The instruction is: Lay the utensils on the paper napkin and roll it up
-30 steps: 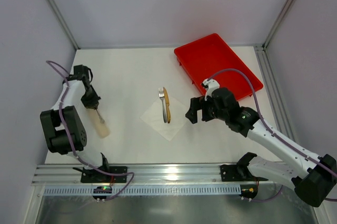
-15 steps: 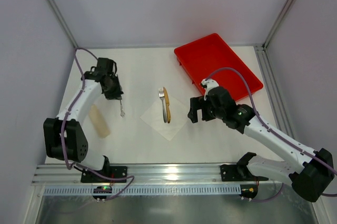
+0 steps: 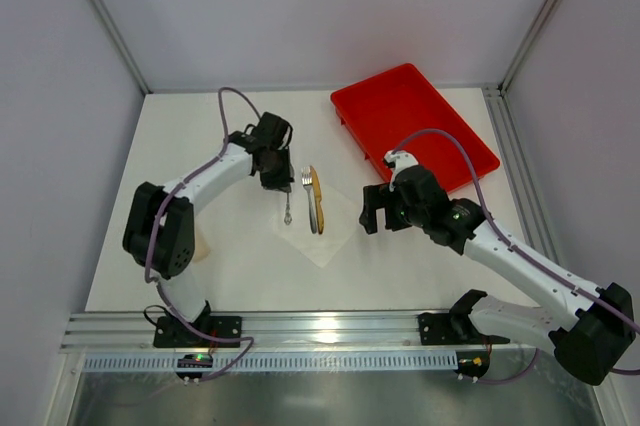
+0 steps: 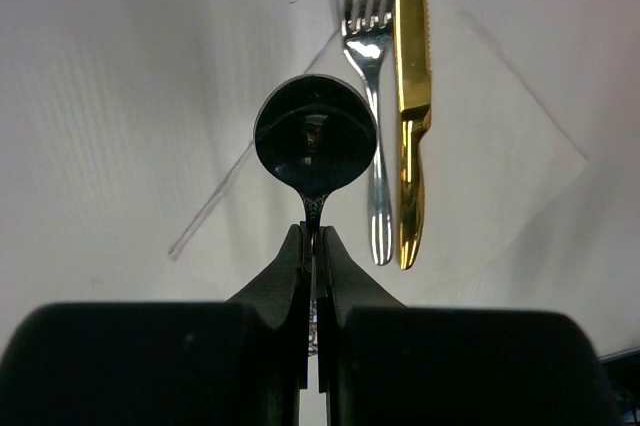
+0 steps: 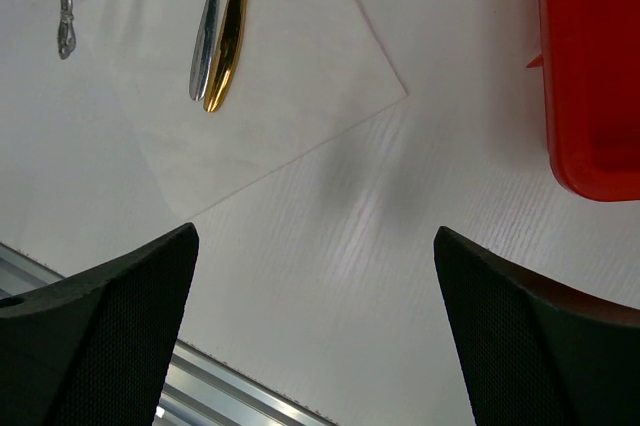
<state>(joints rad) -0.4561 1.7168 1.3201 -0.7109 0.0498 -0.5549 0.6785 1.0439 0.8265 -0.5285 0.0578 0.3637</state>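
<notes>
You've got a white table [image 3: 240,281] with the paper napkin [image 3: 337,233] flat near its middle and a red tray [image 3: 412,111] at the far right corner.

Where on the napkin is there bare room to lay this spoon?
Bare napkin lies left of the fork, near the held spoon, and another patch runs right of the knife to the right corner. The near corner past both handles is free too. Crowded: the middle, where fork and knife lie side by side.
</notes>
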